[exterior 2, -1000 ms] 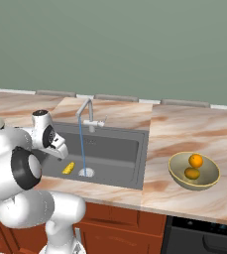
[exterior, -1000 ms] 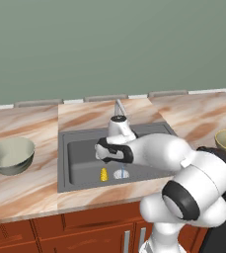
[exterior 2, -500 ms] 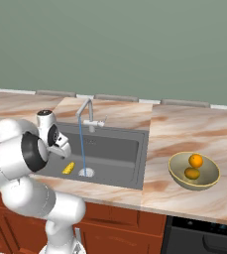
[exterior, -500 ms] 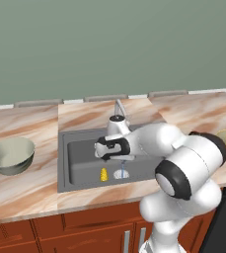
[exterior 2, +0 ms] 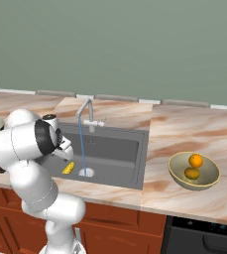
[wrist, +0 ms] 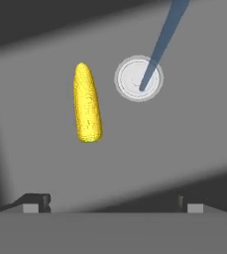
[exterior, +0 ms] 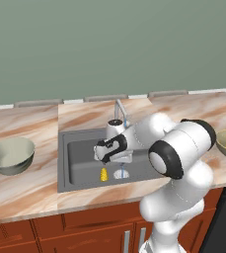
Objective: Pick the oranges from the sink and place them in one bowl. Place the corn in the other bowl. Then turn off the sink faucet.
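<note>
The yellow corn [wrist: 86, 103] lies on the floor of the dark sink [wrist: 189, 134], beside the round pale drain [wrist: 139, 79]. My gripper [wrist: 114, 203] hovers above it, open, its fingertips [wrist: 35, 202] wide apart with nothing between them. From the base the gripper [exterior: 107, 157] hangs inside the sink [exterior: 80, 158] just over the corn [exterior: 103, 174]. Two oranges [exterior 2: 196, 160] rest in the olive bowl [exterior 2: 210, 179] on the right counter. The pale grey-green bowl [exterior: 11, 155] stands left of the sink. The faucet [exterior 2: 87, 115] pours a thin blue stream onto the drain.
Marbled tan countertop [exterior: 30, 192] surrounds the sink. A green wall runs behind the counter. Wooden cabinet fronts [exterior 2: 135, 228] sit below, with a dark appliance [exterior 2: 204, 238] at the lower right. My arm's elbow [exterior: 183, 148] bulks over the sink's right side.
The arm's elbow has swung in over the sink's right side and the hand has shifted slightly left, toward the corn. Corn, bowls and oranges have not moved.
</note>
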